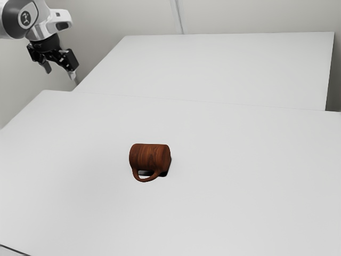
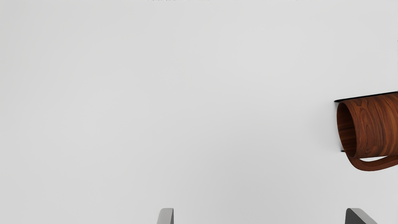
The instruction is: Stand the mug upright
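My gripper [image 1: 59, 73] hangs high at the upper left of the exterior view, well away from the mug. The brown wood-grain mug [image 1: 149, 157] lies on its side on the white table, its handle toward the exterior view's bottom edge. In the wrist view the mug [image 2: 374, 126] is cut off by the picture's edge, with its open mouth and part of the handle showing. The gripper [image 2: 259, 214] is open there, its two fingertips wide apart and nothing between them.
The white table [image 1: 229, 208] carries the mug. Behind it stands another white surface [image 1: 224, 66], with a pale wall [image 1: 256, 16] beyond. A dark line [image 1: 15, 250] crosses the exterior view's lower left corner.
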Available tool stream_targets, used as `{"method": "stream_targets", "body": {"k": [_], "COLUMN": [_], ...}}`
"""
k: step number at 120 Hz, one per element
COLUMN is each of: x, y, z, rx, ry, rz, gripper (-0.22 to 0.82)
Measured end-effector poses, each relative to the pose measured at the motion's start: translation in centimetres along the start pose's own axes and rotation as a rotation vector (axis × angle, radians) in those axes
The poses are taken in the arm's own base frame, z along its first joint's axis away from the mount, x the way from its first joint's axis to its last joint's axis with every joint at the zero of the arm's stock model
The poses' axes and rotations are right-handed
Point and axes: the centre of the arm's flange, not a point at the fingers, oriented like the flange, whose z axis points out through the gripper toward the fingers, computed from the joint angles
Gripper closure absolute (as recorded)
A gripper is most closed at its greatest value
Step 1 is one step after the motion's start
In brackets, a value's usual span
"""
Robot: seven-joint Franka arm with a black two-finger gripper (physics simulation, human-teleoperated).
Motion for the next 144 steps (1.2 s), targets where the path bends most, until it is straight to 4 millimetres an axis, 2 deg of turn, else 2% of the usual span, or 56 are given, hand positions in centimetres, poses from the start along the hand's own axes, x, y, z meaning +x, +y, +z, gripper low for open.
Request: {"method": "stream_targets", "body": {"k": [28, 40, 48, 56, 71, 85, 90, 99, 105, 126, 144], "x": [0.2, 0.1, -0.4, -1.4, -3.0, -3.4, -2.9, -1.3, -0.7, -0.4, 0.0], "y": [0.4, 0.5, 0.0, -1.3, -3.8, -5.7, -5.0, -1.1, 0.3, 1.1, 2.3], "z": [0.4, 1.7, 3.8, 6.8, 13.4, 18.8, 20.7, 23.5, 25.1, 30.5, 34.4], "rx": [-0.016, -0.06, -0.136, -0.24, -0.432, -0.573, -0.619, -0.691, -0.73, -0.836, -0.92], "ry": [0.006, -0.011, -0.042, -0.086, -0.175, -0.236, -0.26, -0.312, -0.338, -0.404, -0.435], "rz": [-0.024, -0.045, -0.087, -0.16, -0.315, -0.442, -0.461, -0.444, -0.452, -0.538, -0.606], "gripper": [0.0, 0.0, 0.0, 0.0, 0.0, 0.0, 0.0, 0.0, 0.0, 0.0, 0.0]}}
